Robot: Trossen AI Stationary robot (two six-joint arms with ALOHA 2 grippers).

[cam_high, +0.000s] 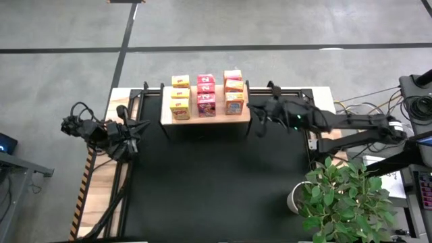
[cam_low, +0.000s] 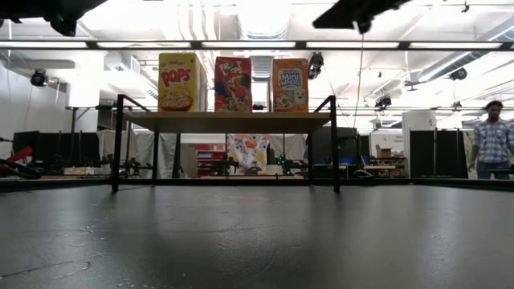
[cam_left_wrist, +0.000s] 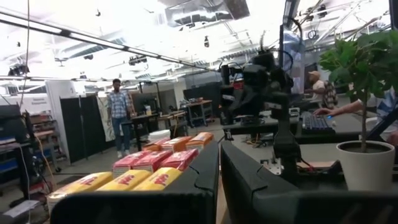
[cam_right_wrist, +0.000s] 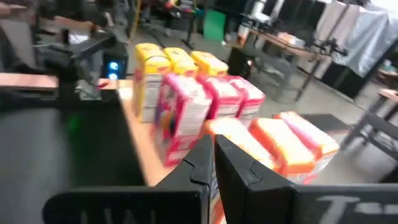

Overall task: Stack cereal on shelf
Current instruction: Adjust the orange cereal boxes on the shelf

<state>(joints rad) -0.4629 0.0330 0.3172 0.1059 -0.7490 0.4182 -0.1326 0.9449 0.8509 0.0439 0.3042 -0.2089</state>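
Observation:
The shelf [cam_high: 209,120] is a light wood plank on thin black legs [cam_low: 117,144] at the far middle of the black mat. Nine cereal boxes stand on its top in three rows: yellow [cam_high: 180,98], pink-red [cam_high: 206,94] and orange [cam_high: 233,92]. The low view shows their fronts: yellow [cam_low: 181,82], red [cam_low: 233,83], orange [cam_low: 290,84]. My right gripper [cam_high: 251,113] is shut, raised just off the shelf's right end beside the orange boxes [cam_right_wrist: 280,143], touching nothing. My left gripper [cam_high: 140,127] is shut and waits left of the shelf, facing the yellow boxes [cam_left_wrist: 124,182].
A potted plant [cam_high: 344,196] stands at the table's near right corner. The black mat [cam_high: 216,182] lies in front of the shelf. Cables trail at both table sides. People stand in the room beyond the table [cam_low: 490,140].

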